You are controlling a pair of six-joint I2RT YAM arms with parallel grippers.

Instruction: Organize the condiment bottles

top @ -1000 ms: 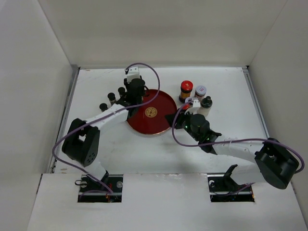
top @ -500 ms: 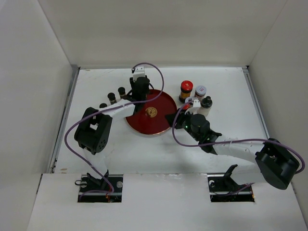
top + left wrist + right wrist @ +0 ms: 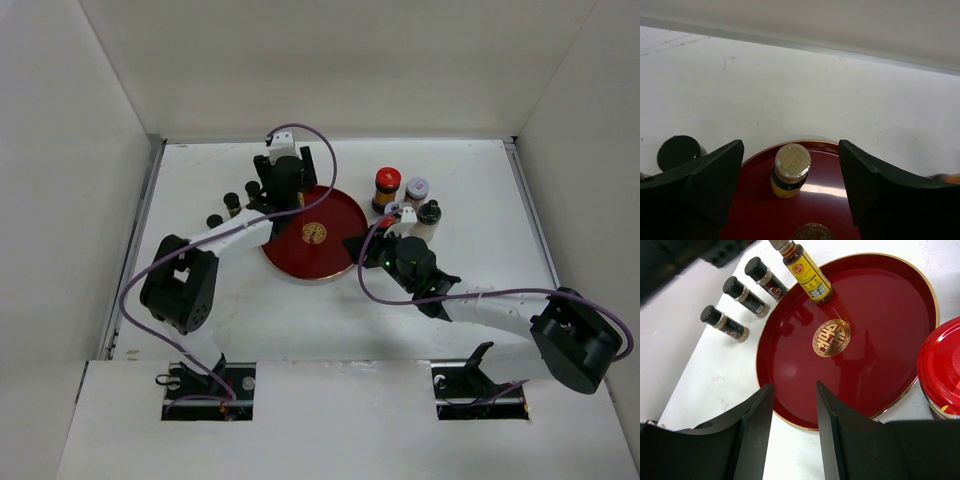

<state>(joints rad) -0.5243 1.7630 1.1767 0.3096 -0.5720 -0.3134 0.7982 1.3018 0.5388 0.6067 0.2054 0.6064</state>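
bottle: small yellow-label bottle (image 3: 790, 170), tan cap, standing upright
spot: on the red tray (image 3: 755, 200), by its far rim
left jaws: spread wide, bottle sits between, untouched
right jaws: apart, empty, at the tray's rim

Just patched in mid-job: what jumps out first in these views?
The round dark-red tray in the middle draws the eye, with one yellow-labelled bottle standing near its far rim, between the fingers of the open left gripper and clear of both. Three dark-capped slim bottles stand in a row on the table just left of the tray.
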